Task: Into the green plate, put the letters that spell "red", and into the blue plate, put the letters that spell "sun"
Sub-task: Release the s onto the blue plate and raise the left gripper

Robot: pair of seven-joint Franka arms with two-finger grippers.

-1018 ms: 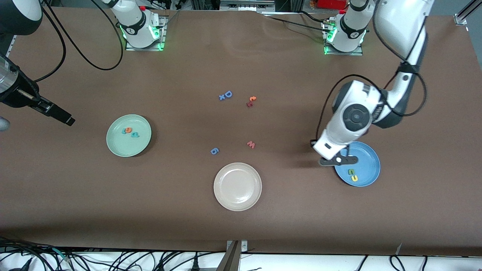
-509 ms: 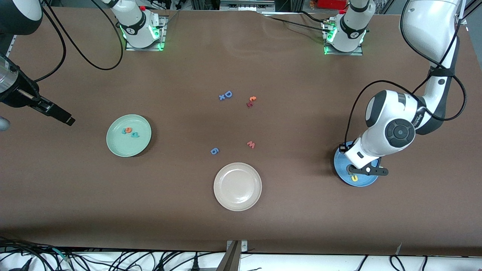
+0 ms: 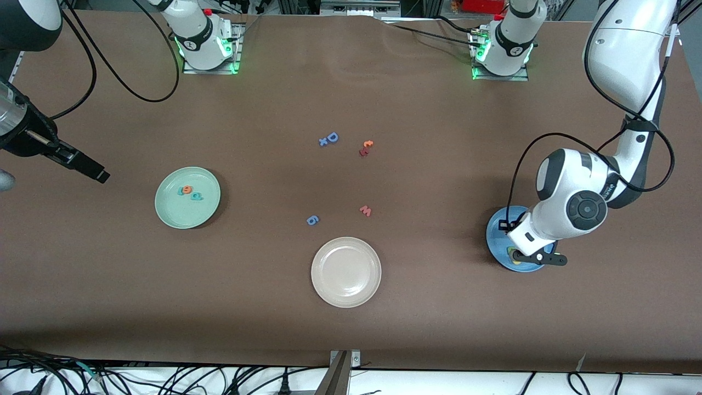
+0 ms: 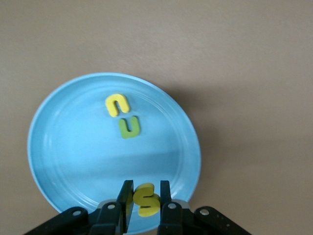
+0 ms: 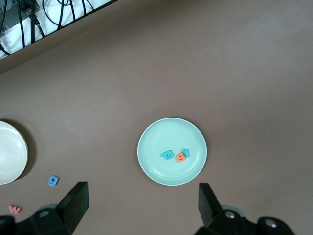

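The table [image 3: 417, 307] is brown. The green plate [image 3: 167, 211] is pale mint, and in it lie 2 teal letters [image 3: 196, 195] and 1 orange letter [image 3: 187, 190]. The blue plate [image 4: 63, 152] is bright blue. It holds a yellow u [image 4: 117, 105] and a green n [image 4: 129, 127]. The yellow s [image 4: 145, 199] sits between black fingers [image 4: 127, 198]. The third plate [image 3: 345, 272] is cream white. Loose letters are blue [image 3: 331, 137], orange [image 3: 367, 144], dark red [image 3: 363, 152] and pink [image 3: 366, 210].
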